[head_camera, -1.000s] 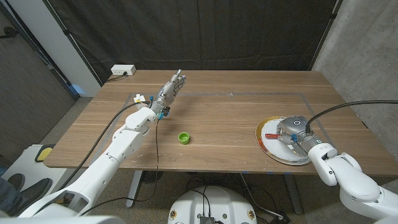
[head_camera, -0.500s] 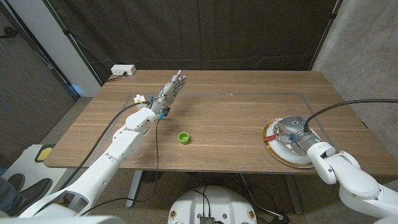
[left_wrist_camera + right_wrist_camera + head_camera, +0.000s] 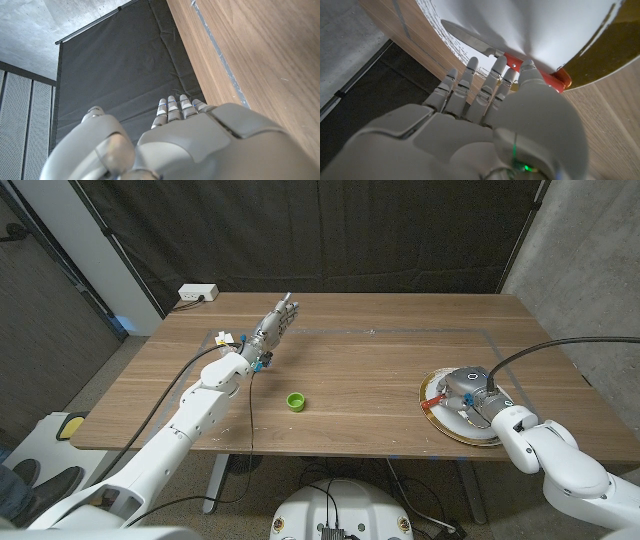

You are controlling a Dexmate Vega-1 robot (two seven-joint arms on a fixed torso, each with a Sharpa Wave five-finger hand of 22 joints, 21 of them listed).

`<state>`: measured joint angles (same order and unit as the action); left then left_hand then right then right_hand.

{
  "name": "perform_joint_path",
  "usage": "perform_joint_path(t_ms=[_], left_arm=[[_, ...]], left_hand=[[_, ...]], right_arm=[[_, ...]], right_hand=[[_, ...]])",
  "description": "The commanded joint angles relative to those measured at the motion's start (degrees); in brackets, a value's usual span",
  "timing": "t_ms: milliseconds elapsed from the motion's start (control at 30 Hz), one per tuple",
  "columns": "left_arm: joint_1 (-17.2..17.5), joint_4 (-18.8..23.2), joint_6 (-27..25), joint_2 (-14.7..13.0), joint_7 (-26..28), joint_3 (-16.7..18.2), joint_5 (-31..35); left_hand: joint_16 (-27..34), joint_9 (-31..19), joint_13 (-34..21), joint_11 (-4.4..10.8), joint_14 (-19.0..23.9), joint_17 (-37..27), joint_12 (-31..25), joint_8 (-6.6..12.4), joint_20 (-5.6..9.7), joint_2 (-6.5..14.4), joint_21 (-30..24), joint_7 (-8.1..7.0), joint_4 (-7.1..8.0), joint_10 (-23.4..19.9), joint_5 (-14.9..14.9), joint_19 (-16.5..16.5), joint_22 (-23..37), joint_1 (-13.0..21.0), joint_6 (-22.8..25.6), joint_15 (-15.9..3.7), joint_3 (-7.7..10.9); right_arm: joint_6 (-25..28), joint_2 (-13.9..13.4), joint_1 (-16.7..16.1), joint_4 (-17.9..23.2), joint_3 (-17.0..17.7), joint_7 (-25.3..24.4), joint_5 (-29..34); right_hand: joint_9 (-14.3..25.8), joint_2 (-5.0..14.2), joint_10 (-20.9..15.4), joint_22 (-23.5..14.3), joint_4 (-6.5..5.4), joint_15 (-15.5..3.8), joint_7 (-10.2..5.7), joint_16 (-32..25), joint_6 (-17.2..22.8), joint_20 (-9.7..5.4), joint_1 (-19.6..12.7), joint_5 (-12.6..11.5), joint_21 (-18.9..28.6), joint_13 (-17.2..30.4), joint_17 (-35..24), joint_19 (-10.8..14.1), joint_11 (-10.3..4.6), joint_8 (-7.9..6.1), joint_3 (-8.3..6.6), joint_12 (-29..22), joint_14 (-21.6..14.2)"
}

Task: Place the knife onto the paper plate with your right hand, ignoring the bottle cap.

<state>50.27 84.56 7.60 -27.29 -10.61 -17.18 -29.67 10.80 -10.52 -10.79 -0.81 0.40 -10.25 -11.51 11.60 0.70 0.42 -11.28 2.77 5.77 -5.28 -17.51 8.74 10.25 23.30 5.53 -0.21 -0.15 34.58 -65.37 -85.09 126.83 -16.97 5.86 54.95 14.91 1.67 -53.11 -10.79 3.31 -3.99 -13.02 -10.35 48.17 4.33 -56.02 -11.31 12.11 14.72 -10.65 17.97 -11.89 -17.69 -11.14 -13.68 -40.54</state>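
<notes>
Wooden table [image 3: 370, 370], red-handled knife [image 3: 520, 62] on paper plate [image 3: 545, 30], right robot hand [image 3: 470, 392] apparently gripping it

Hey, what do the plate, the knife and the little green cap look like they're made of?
Plate: looks like paper, matte white, with a smooth edge and a gold rim. Knife: dull grey blade, probably metal, with a glossy orange-red handle, likely plastic. Cap: bright uniform green, most likely plastic. Table: wood-grain top, whether solid wood or laminate I can't tell.
</notes>
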Motion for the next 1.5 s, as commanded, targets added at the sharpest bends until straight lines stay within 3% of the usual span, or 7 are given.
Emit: perform_joint_path(t_ms=[33,267,667,900,967,1167,1500], left_arm=[[-0.8,-1.2,0.2,0.0,-0.9,0.0,-0.3],[-0.9,-1.6,0.3,0.1,-1.1,0.0,-0.4],[-1.0,-2.3,0.9,0.4,-1.8,-0.1,-0.6],[-0.8,-2.5,1.5,0.5,-2.0,0.1,-0.9],[-0.7,-2.5,1.7,0.5,-2.2,0.2,-1.1],[-0.8,-2.3,1.7,0.2,-2.3,0.3,-0.9],[-1.4,-2.8,1.4,0.4,-2.8,-0.2,-0.9]], left_hand=[[-0.1,-0.3,-0.1,0.62,-0.2,-0.1,-0.1,0.04,-0.92,0.5,-0.4,-0.12,0.09,0.0,0.2,0.2,0.3,0.2,0.4,-0.33,-0.53],[-0.1,-0.3,-0.1,0.65,-0.2,-0.1,-0.1,0.04,-1.28,0.6,-0.4,-0.21,0.10,-0.1,0.2,0.1,0.4,0.2,0.4,-0.40,-0.61],[-0.1,-0.4,-0.1,0.70,-0.2,-0.1,-0.2,0.04,-1.40,0.7,-0.4,-0.26,0.11,-0.2,0.3,0.2,0.4,0.3,0.5,-0.37,-0.73],[-0.1,-0.4,-0.1,0.65,-0.2,-0.1,-0.2,0.05,-1.44,0.7,-0.4,-0.23,0.11,-0.1,0.3,0.2,0.4,0.3,0.6,-0.38,-0.80],[0.0,-0.4,-0.1,0.58,-0.1,-0.1,-0.2,0.06,-0.39,0.8,-0.4,-0.18,0.12,-0.2,0.3,0.3,0.4,0.3,0.6,-0.32,-0.87],[0.0,-0.4,-0.1,0.48,0.0,-0.1,-0.2,0.04,0.22,0.8,-0.5,-0.04,0.12,-0.2,0.4,0.1,0.4,0.3,0.6,-0.09,-0.94],[0.0,-0.4,-0.1,0.45,-0.1,-0.1,-0.2,0.00,0.29,0.8,-0.5,-0.07,0.12,-0.2,0.4,0.2,0.4,0.4,0.6,-0.06,-1.05]], right_arm=[[1.8,-0.8,0.3,1.4,0.0,3.0,0.8],[2.7,-1.9,-0.7,2.8,1.3,3.7,0.7],[3.8,-3.5,-2.8,4.7,3.8,4.9,0.3],[4.2,-3.7,-3.9,5.8,4.9,4.6,0.6],[4.2,-3.6,-4.3,6.2,5.1,4.2,0.8],[4.1,-3.5,-6.2,7.7,7.1,2.6,1.2],[1.3,-1.7,-9.1,8.7,12.0,-0.2,-1.2]], right_hand=[[-0.1,-0.39,0.2,-0.2,-0.21,-6.20,0.13,-0.6,-0.1,0.83,0.9,-0.1,0.1,0.4,-0.1,0.6,0.13,0.15,0.60,-0.1,-0.8],[-0.6,-1.15,1.3,-0.2,-0.84,-5.43,0.15,-0.4,-0.6,2.13,2.9,-0.1,0.4,0.4,0.0,1.6,0.15,0.90,1.41,0.0,-0.6],[-1.4,-2.04,1.8,-0.2,-1.27,-3.88,0.20,-0.6,-2.3,2.74,4.8,-0.3,0.7,0.4,0.1,2.9,0.34,2.33,2.18,-0.2,-1.2],[-1.7,-2.30,1.8,-0.2,-1.42,-3.96,0.21,-0.5,-3.6,2.74,5.4,-0.4,0.8,0.5,0.1,3.4,0.41,3.13,2.43,-0.4,-1.1],[-1.9,-2.38,1.9,-0.2,-1.61,-4.43,0.18,-0.6,-3.9,2.77,5.9,-0.5,0.8,0.3,0.1,3.5,1.11,3.40,2.60,-0.3,-1.3],[-2.1,-2.70,2.8,-0.2,-1.80,-4.79,0.18,-0.4,-3.8,2.83,6.6,-0.7,0.7,0.0,0.1,3.6,1.75,3.67,2.94,0.1,-0.9],[-2.4,-3.07,4.7,-0.1,-1.88,-4.89,0.18,-0.3,-4.0,2.80,7.0,-1.3,0.6,-0.5,0.2,3.7,1.37,4.05,3.24,0.9,-0.6]])
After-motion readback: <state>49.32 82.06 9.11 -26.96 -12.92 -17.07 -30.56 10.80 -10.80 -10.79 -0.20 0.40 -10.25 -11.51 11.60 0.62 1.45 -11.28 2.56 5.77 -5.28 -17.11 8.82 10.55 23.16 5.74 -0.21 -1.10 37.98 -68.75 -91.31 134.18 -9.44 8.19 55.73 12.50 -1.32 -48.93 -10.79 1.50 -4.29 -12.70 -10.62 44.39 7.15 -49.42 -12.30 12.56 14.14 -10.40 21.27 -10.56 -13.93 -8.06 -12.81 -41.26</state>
